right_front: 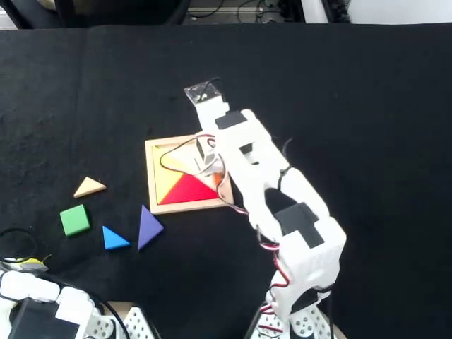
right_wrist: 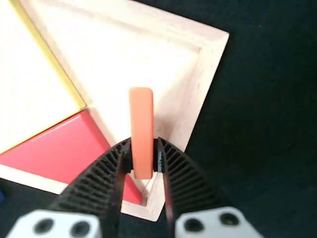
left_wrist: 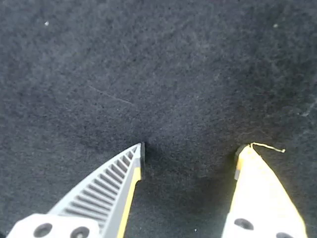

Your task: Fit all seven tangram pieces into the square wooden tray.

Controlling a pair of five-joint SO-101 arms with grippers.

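The left jaws stand released over the bare desk (left_wrist: 158,64). Left of the tray (right_front: 150,176) lie a blue triangle (right_front: 114,239), purple triangle (right_front: 148,227), green square (right_front: 75,219) and tan triangle (right_front: 90,187). Inside the tray lie a red piece (right_front: 191,189) and a yellow piece (right_front: 168,180). The right jaws grasp an orange piece (right_wrist: 141,124) on edge over the tray's empty part.

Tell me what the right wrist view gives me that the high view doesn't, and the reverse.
Right wrist view: the right gripper, fingers shut on the orange piece, on edge over the bare floor of the tray. High view: loose on the cloth, a tan triangle, green square, blue triangle and purple triangle. Both: the tray holding the yellow triangle and red triangle.
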